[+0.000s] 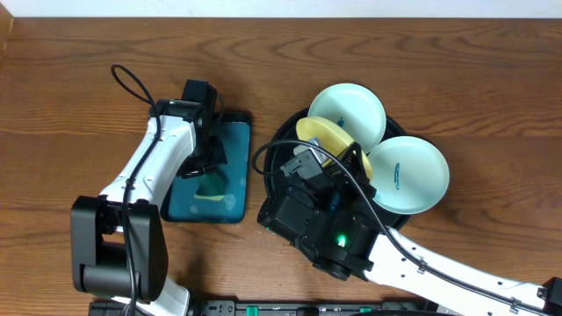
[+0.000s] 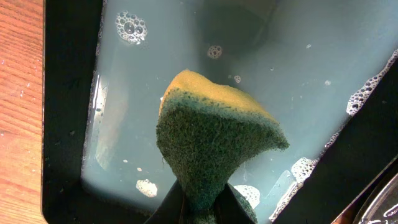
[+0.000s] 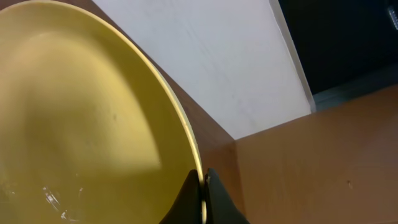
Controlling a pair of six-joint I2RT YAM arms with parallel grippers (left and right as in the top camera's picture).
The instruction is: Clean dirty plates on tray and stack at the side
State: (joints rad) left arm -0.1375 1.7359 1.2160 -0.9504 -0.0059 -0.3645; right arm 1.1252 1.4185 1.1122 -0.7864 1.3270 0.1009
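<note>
Two pale mint-aqua plates lie on the round black tray: one at the back, one at the right with a small blue smudge. My right gripper is shut on the rim of the pale yellow plate and holds it tilted up over the tray; that plate also shows in the overhead view. My left gripper is shut on a green and yellow sponge, held over the soapy water of the rectangular teal tray.
The teal tray holds shallow soapy water with foam patches and stands just left of the black tray. Brown wooden table lies all round. The right arm's body covers the black tray's front left.
</note>
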